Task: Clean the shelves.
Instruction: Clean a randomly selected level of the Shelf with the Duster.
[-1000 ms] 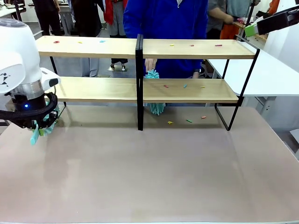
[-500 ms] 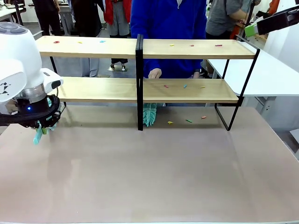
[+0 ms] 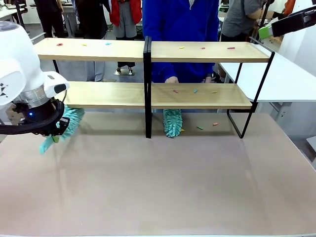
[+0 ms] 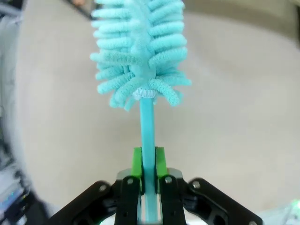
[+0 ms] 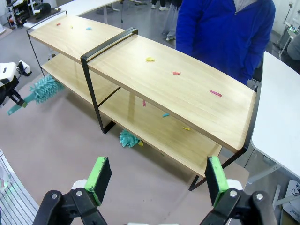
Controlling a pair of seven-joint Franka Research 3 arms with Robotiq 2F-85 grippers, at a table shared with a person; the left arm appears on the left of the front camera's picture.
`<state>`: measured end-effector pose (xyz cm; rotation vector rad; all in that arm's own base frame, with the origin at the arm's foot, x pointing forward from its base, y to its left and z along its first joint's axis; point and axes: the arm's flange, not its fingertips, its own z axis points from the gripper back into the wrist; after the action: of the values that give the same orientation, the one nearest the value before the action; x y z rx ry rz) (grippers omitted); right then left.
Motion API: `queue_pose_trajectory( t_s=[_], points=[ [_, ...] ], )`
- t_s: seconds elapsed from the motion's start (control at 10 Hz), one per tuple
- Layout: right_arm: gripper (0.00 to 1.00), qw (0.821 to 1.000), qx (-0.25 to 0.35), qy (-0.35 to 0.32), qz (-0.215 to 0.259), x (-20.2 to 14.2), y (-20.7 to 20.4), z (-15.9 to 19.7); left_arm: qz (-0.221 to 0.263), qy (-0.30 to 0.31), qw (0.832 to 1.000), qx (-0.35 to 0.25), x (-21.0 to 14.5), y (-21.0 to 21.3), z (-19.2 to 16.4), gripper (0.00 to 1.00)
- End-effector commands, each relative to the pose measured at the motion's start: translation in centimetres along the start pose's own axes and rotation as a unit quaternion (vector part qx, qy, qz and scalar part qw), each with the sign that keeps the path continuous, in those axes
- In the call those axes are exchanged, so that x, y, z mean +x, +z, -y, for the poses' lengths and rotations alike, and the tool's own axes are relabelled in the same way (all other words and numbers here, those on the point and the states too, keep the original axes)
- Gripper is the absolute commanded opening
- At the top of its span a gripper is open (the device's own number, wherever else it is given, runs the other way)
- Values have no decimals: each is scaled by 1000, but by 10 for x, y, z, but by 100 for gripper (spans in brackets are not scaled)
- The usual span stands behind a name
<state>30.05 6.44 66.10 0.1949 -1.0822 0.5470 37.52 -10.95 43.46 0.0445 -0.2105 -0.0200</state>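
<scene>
1. At the far left, my left gripper (image 4: 148, 164) is clamped on the thin handle of a fluffy teal chenille duster (image 4: 140, 47). The duster's head tilts up toward the left end of the lower board, low over the grey-brown tabletop (image 3: 158, 187).
2. The shelves (image 3: 98, 49), two long light-wood boards in a thin black metal frame, stand across the far half of the table, split by a black central post (image 3: 147, 84).
3. Just right of the post, a second teal duster (image 3: 172, 122) hangs below the lower board, down at the tabletop. A person in a blue top (image 3: 180, 24) stands behind, one hand (image 3: 171, 79) at that board's far edge.
4. Small coloured scraps (image 3: 203, 48) dot both boards, and a few lie on the table under the right half.
5. At the right, my right gripper (image 5: 157, 173) hovers high above the shelves' right end, jaws wide apart, holding nothing
</scene>
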Motion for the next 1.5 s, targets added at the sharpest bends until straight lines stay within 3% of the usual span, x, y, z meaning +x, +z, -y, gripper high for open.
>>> queue_pose_trajectory(
  t_s=[0.0,0.1,0.2,0.3,0.5,0.6,0.8,0.9,1.1,1.2,1.3,1.4],
  points=[
    [100,1000,-1,0,1,1,0,1,-63,-113,987,-94,-23,18,-20,13],
    [100,1000,-1,0,1,1,0,1,-90,-191,969,-129,-34,31,-32,13],
    [100,1000,-1,0,1,1,0,1,-138,-323,922,-163,-53,53,-54,13],
    [100,1000,-1,0,1,1,0,1,-137,-389,892,-185,-64,67,-77,13],
    [100,1000,-1,0,1,1,0,1,-84,-465,830,-297,-72,97,-138,13],
    [100,1000,-1,0,1,1,0,1,-55,-475,810,-340,-73,105,-171,13],
    [100,1000,-1,0,1,1,0,1,15,-449,810,-376,-84,121,-234,13],
    [100,1000,-1,0,1,1,0,1,57,-443,797,-407,-95,130,-270,13],
    [100,1000,-1,0,1,1,0,1,177,-374,770,-485,-105,138,-337,13],
    [100,1000,-1,0,1,1,0,1,203,-350,765,-502,-111,133,-350,13],
    [100,1000,-1,0,1,1,0,1,195,-333,769,-510,-111,129,-352,13],
    [100,1000,-1,0,1,1,0,1,163,-318,783,-509,-106,121,-351,13]
  ],
)
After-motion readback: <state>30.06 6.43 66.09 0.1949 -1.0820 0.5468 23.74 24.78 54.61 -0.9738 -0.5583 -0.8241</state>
